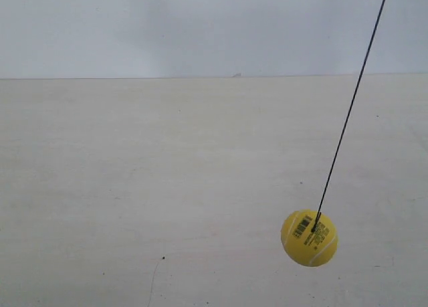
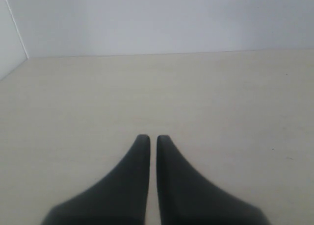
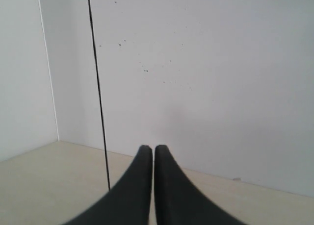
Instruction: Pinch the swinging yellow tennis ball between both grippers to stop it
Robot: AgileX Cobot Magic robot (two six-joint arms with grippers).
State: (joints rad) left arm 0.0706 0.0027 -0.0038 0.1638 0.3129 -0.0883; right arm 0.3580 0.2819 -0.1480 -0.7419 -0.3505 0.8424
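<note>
The yellow tennis ball [image 1: 309, 238] hangs low at the exterior view's right, barcode print facing up, on a thin dark string [image 1: 352, 99] that slants up to the top right. No arm shows in the exterior view. My left gripper [image 2: 149, 138] is shut with nothing in it, its black wedge fingers pointing over the bare table; the ball is out of that view. My right gripper [image 3: 148, 148] is shut and empty too. The string [image 3: 98, 87] runs straight down just beside its fingers, and the ball itself is hidden behind them.
The pale table top [image 1: 167, 186] stretches to a white back wall [image 1: 200, 26]. A wall corner [image 3: 48, 68] shows in the right wrist view, and another corner [image 2: 14, 26] in the left wrist view.
</note>
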